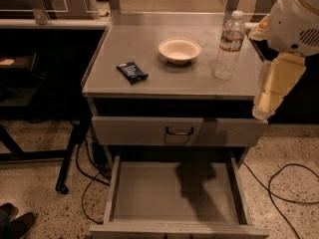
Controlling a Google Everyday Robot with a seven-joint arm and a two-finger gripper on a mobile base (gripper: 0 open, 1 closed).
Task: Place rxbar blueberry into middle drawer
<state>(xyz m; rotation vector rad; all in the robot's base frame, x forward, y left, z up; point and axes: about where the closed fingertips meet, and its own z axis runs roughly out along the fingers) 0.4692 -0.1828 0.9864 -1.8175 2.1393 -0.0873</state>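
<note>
One camera view looks down on a grey metal cabinet point(144, 39) with a flat top and drawers below.

On the top, the snack bar point(132, 71) lies flat near the left front corner, its dark wrapper with white print turned at a slant to the edge. It is well apart from everything else. A pale bowl point(179, 50) sits upright near the middle of the top, behind and to the right of the bar. A clear water bottle point(228, 46) with a white cap stands upright just to the right of the bowl, near the right edge.

Below the top there is a dark gap, then a closed drawer front point(134, 131) with a dark wire handle point(179, 131). Under that, the middle drawer point(112, 188) is pulled out toward the camera. Its low walls and bare floor show, with a dark shadow point(199, 183) across the floor.

At the right edge of the view, the robot's white arm point(299, 19) comes in from above. The cream-coloured gripper point(266, 101) hangs from it beside the right front corner of the cabinet, higher than its top and well apart from the bar. It is open, and it is not touching the bar.

Black cables point(289, 183) trail across the speckled floor on the right. A pair of dark shoes point(12, 220) shows in the lower left corner.
</note>
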